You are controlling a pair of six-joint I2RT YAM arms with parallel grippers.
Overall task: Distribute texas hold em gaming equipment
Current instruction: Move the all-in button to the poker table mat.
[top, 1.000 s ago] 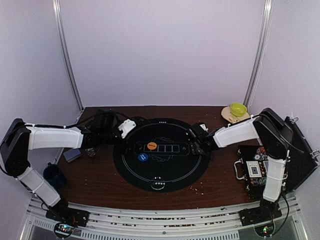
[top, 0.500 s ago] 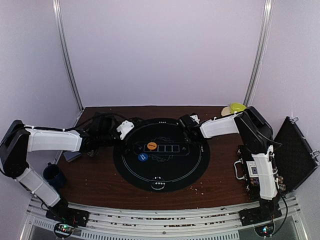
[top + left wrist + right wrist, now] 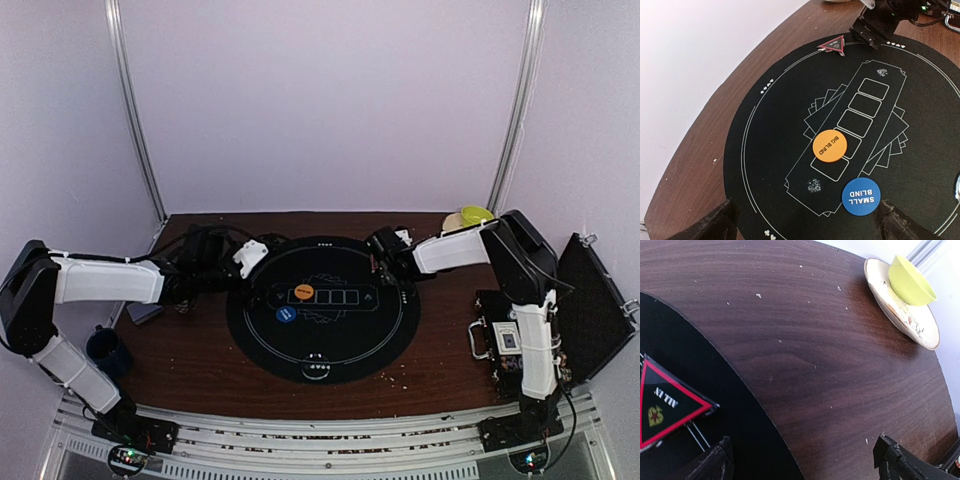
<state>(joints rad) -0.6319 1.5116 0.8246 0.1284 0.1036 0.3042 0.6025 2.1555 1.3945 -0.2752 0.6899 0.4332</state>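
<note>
An orange "BIG BLIND" disc (image 3: 829,145) (image 3: 304,291) and a blue "SMALL BLIND" disc (image 3: 861,196) (image 3: 285,314) lie on the round black mat (image 3: 340,345). A small red triangle marker (image 3: 833,45) (image 3: 665,407) lies at the mat's far edge. My left gripper (image 3: 255,258) (image 3: 805,230) hovers open over the mat's left side, with the blue disc just inside its right finger. My right gripper (image 3: 385,245) (image 3: 802,465) stands open at the mat's back right edge, beside the triangle, with nothing between its fingers. Cards and chips do not show on the mat.
A yellow-green bowl (image 3: 910,275) (image 3: 476,214) sits on a plate (image 3: 920,330) at the back right corner. A dark blue mug (image 3: 105,350) stands at the left. An open black case (image 3: 585,300) lies at the right. A grey-blue flat pack (image 3: 140,313) lies under the left arm.
My right gripper has moved from the mat's right side back to its far right edge. The left gripper has edged slightly. The discs have not moved.
</note>
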